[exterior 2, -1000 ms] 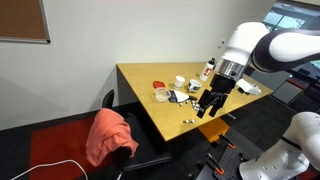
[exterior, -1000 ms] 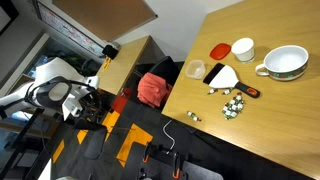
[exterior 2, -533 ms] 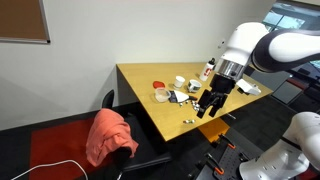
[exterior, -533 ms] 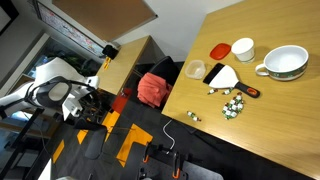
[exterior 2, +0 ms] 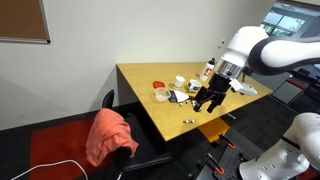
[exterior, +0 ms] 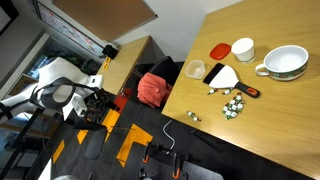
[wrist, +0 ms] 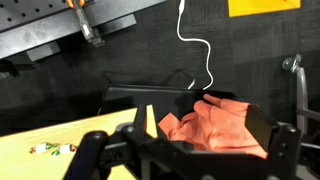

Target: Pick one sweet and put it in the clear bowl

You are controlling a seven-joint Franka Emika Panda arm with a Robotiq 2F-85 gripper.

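Note:
Several small sweets (exterior: 228, 101) lie scattered on the wooden table (exterior: 270, 130), and one lone sweet (exterior: 193, 116) lies near the table's edge; it also shows in an exterior view (exterior 2: 190, 120). The clear bowl (exterior: 195, 70), pale inside, stands near the table's edge and shows with a pale rim in an exterior view (exterior 2: 160, 95). My gripper (exterior 2: 207, 99) hangs over the table's front edge by the sweets, open and empty. In the wrist view my gripper (wrist: 185, 150) has its fingers wide apart, with a few sweets (wrist: 50, 150) at lower left.
A white bowl with green pattern (exterior: 284, 63), a white cup (exterior: 242, 49), a red lid (exterior: 220, 49) and a white scraper (exterior: 222, 76) stand on the table. An orange cloth (wrist: 215, 120) lies on a chair below the table edge. A white cable (wrist: 196, 40) lies on the floor.
My gripper has shifted slightly down and toward the table; nothing on the table has moved.

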